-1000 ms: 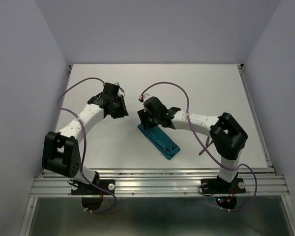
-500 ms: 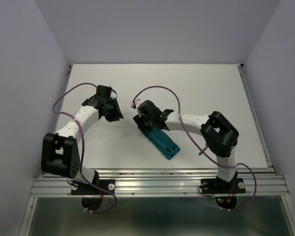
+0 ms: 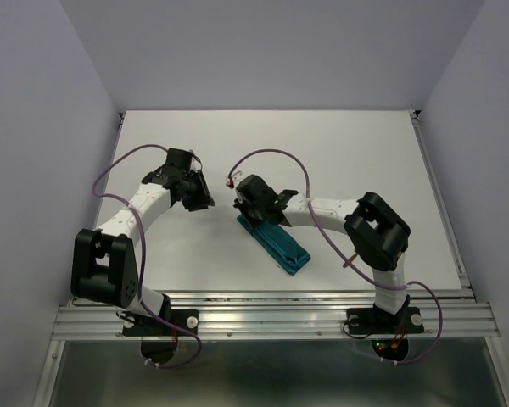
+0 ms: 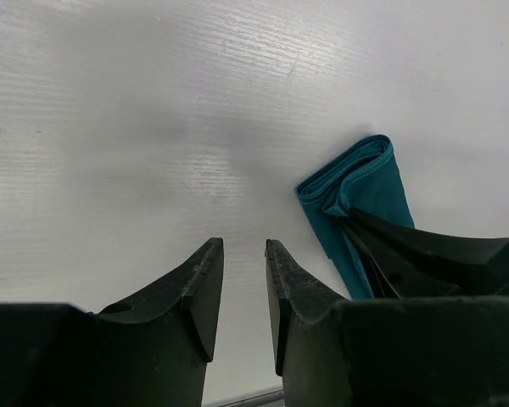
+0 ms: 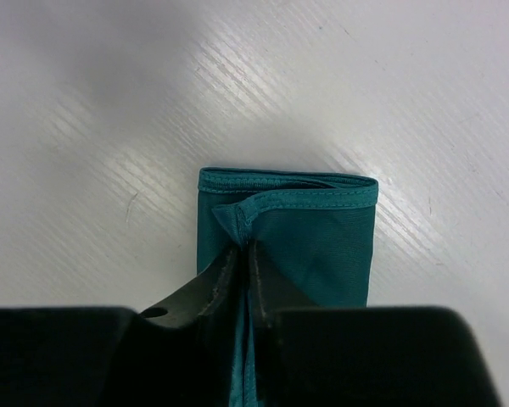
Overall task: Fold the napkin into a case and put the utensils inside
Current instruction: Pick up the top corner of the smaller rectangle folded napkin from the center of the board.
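Right wrist view: the right gripper (image 5: 243, 250) is pinched shut on the upper layer at one end of the narrow folded teal cloth case (image 5: 314, 237), which lies flat on the white table (image 5: 85, 127). The left gripper (image 4: 244, 254) hovers beside that end, fingers slightly apart, holding nothing.

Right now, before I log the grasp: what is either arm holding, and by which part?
The right jaws pinch the folded teal cloth napkin by a raised top-layer fold near its end; the left jaws hold nothing.
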Controlling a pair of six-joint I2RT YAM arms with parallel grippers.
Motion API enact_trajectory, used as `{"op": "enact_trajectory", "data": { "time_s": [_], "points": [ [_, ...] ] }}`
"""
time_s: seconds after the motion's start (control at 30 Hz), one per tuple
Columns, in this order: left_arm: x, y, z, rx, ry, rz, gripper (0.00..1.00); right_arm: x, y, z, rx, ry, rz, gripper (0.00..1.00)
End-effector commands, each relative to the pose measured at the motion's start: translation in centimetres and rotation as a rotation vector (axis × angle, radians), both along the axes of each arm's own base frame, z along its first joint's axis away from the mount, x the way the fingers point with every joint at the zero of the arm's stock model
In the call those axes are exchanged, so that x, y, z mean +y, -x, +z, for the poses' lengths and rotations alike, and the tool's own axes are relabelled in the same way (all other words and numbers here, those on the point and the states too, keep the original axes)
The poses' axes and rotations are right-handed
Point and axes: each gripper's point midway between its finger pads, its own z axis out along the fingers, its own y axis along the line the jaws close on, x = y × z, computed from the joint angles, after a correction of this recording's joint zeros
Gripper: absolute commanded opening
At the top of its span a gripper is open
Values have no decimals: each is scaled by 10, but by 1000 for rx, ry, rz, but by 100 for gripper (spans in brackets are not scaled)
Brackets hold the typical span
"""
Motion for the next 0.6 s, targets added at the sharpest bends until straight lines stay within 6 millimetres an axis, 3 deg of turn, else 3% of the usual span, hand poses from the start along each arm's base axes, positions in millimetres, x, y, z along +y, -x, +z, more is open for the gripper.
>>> {"op": "enact_trajectory", "data": {
  "time_s": [0.0,0.13,0.37,0.53,0.57],
  "points": [
    [-4,0,2,-15,22,-12,38,14,-10,18,-47,-55,-24,10],
    [-3,0,3,-24,20,-5,41,13,-10,21,-51,-75,-45,1],
    [-12,8,2,-20,36,-49,61,10,0,24,-26,-139,-74,1],
    [-27,8,14,-98,83,-98,60,6,5,31,3,-260,-124,1],
    [-31,11,11,-101,86,-109,56,-2,8,27,21,-263,-140,1]
  ]
}}
